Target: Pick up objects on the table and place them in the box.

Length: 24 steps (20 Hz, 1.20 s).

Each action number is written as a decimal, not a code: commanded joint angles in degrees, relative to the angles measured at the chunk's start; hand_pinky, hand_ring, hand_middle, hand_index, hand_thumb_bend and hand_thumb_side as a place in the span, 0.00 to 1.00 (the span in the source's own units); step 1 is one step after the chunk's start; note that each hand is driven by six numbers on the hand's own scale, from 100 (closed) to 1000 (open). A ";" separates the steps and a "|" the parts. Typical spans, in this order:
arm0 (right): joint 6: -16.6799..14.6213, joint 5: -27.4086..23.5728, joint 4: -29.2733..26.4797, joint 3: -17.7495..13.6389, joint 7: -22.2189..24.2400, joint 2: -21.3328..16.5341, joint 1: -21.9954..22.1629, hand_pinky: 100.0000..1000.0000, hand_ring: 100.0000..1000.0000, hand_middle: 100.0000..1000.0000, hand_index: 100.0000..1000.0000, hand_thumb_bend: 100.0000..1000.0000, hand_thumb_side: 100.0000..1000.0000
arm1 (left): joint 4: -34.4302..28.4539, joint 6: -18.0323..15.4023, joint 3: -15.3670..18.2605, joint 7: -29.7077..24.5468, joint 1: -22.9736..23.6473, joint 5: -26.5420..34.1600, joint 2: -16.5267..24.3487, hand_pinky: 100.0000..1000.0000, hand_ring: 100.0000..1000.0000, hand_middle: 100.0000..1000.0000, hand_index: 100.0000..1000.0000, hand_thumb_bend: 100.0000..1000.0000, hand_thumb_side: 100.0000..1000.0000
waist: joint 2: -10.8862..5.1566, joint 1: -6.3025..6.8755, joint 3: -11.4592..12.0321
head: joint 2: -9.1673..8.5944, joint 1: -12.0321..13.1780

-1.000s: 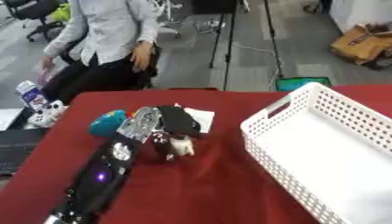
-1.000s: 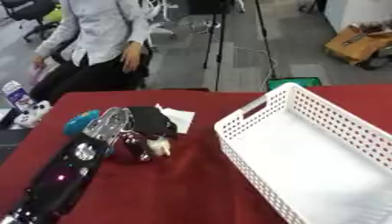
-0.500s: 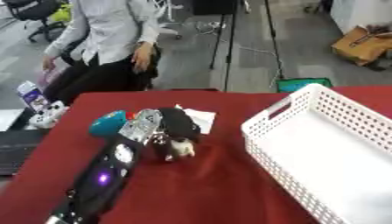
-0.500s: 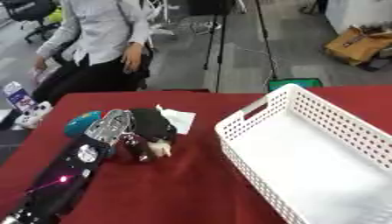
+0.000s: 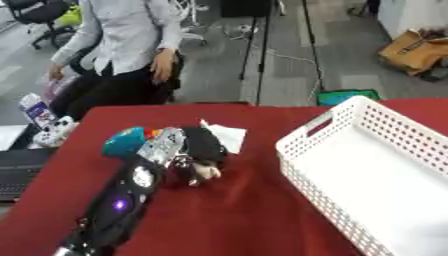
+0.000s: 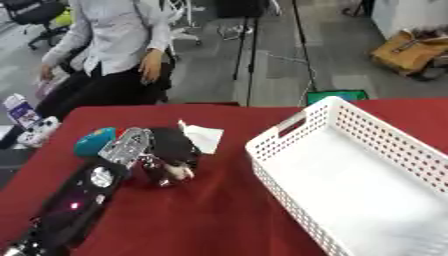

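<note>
Now we see our left hand point(image 5: 188, 155) curled around a small whitish object point(image 5: 203, 172) on the red table point(image 5: 236, 210).
Well apart to the right, the white box point(image 5: 367, 165) holds nothing we can make out; a teal thing point(image 5: 122, 141) and white paper point(image 5: 229, 136) lie near the hand.

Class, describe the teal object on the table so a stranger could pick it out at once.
Start at the white basket on the red table, then look across to the left hand. The teal object sits just left of it, rounded, the only blue-green thing there.
</note>
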 commanded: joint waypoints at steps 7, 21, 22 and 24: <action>-7.52 -0.55 -1.03 -0.34 -7.53 -1.39 -0.42 0.73 0.64 0.63 0.67 0.00 0.82 | -0.03 -6.56 0.25 -7.37 -1.78 2.65 0.62 0.44 0.66 0.65 0.72 0.24 0.23 | -0.98 -0.27 0.01 | -0.72 0.28; -7.76 -0.80 -1.03 -0.45 -7.53 -1.51 -0.47 0.73 0.64 0.63 0.67 0.00 0.81 | -0.42 -6.56 0.07 -10.50 -2.34 6.56 0.88 0.45 0.64 0.60 0.67 0.20 0.18 | -1.04 -0.19 -0.11 | -1.19 0.37; -7.81 -0.81 -1.03 -0.47 -7.53 -1.52 -0.47 0.73 0.64 0.63 0.67 0.00 0.81 | -0.46 -6.56 0.06 -10.67 -2.37 6.62 0.94 0.45 0.63 0.59 0.67 0.21 0.17 | -1.04 -0.18 -0.14 | -1.22 0.37; -7.92 -0.81 -1.03 -0.50 -7.53 -1.52 -0.46 0.73 0.64 0.63 0.67 0.00 0.81 | -0.53 -6.56 0.06 -10.91 -2.40 6.67 1.01 0.46 0.63 0.59 0.67 0.21 0.17 | -1.02 -0.18 -0.19 | -1.24 0.37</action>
